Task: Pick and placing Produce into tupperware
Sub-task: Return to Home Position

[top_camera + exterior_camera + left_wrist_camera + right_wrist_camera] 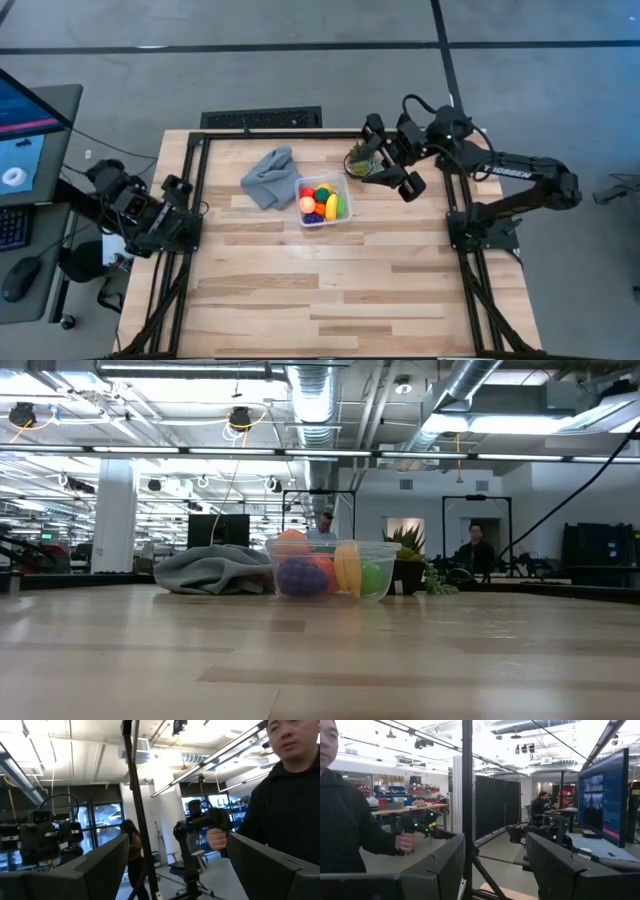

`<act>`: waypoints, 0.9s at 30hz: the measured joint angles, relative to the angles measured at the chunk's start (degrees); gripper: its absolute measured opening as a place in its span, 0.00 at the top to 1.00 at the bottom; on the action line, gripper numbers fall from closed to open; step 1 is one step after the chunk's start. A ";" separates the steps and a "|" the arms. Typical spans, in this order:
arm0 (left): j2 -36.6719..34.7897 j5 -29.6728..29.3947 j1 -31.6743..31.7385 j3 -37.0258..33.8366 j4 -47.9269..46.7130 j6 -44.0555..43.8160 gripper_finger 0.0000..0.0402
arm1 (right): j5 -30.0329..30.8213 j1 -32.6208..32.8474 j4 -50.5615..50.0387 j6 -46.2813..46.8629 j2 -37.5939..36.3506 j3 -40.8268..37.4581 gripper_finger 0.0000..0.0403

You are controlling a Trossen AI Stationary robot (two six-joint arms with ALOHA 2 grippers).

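The clear tupperware [323, 201] stands on the wooden table near its far edge and holds the produce [322, 203]: red, orange, yellow, green and purple toy pieces, also seen through its wall in the low view [330, 572]. My right gripper [388, 157] is raised near the table's far right corner, beside the tupperware and above the potted plant, open and empty. My left gripper [191, 218] waits at the table's left edge, open and empty, pointing upward across the table. Neither gripper shows in the low view.
A crumpled grey cloth [269, 176] lies left of the tupperware. A spiky green potted plant [361, 161] stands to the tupperware's right. A black frame [200, 180] borders the table. A person [290, 805] holding a hand-held device stands at the table's near side. The near half of the table is bare wood [330, 290].
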 joint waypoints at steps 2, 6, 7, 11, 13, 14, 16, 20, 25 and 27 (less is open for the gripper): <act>0.99 0.04 0.76 0.00 0.05 -0.02 0.20 | 0.00 0.00 0.15 0.07 0.75 0.00 0.42; 5.34 0.36 3.42 -0.02 1.91 -0.54 0.20 | 0.00 0.00 1.79 0.54 1.85 0.00 0.42; 6.62 1.24 4.35 -0.02 2.73 -0.74 0.20 | 0.06 -0.06 1.73 0.54 1.85 -0.02 0.42; 9.31 9.05 9.62 -0.08 1.47 -1.99 0.20 | 0.46 -0.13 1.86 0.50 1.85 -0.02 0.42; 9.12 12.00 13.17 -1.41 2.62 -4.20 0.20 | 0.50 -0.13 1.89 0.50 1.77 -0.02 0.42; 8.66 13.22 15.15 -2.87 4.69 -5.17 0.20 | 0.49 -0.13 2.09 0.50 1.72 -0.02 0.42; 7.49 16.41 19.40 -6.76 9.81 -7.89 0.20 | 0.35 -0.11 2.48 0.50 1.70 -0.02 0.42; 5.00 22.53 28.14 -12.91 14.57 -15.18 0.20 | 0.19 0.38 2.44 1.00 1.70 -0.02 0.42; -0.85 28.25 36.93 -12.45 8.99 -16.91 0.20 | -1.39 0.50 2.25 2.92 1.70 -0.02 0.42; -3.49 28.43 39.89 -12.47 3.27 -17.30 0.20 | -1.82 0.50 2.24 2.94 1.68 -0.02 0.42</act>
